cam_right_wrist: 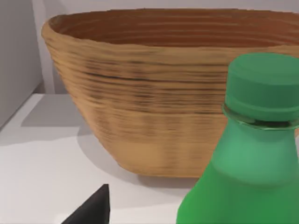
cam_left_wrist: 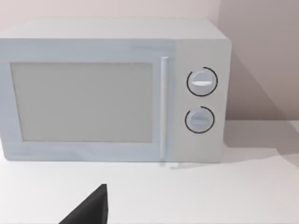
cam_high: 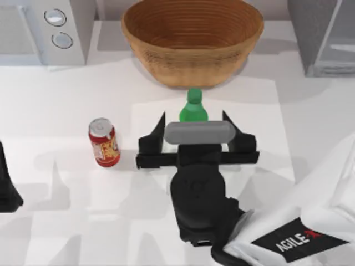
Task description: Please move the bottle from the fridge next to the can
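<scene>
The green bottle (cam_high: 193, 109) stands upright on the table, just in front of the basket, a short way right of the red can (cam_high: 104, 142). My right gripper (cam_high: 194, 115) is open around it, a black finger on each side and a gap between each finger and the bottle. In the right wrist view the bottle (cam_right_wrist: 252, 158) with its green cap is very close, and one fingertip (cam_right_wrist: 91, 207) shows. The grey fridge (cam_high: 327, 39) sits at the back right corner. My left gripper (cam_high: 6, 188) is parked at the left edge, one fingertip (cam_left_wrist: 88, 210) seen in the left wrist view.
A large wicker basket (cam_high: 191, 41) stands at the back centre, right behind the bottle. A white microwave (cam_high: 41, 30) with two round knobs fills the back left corner. Bare white table lies between can and bottle and in front of the can.
</scene>
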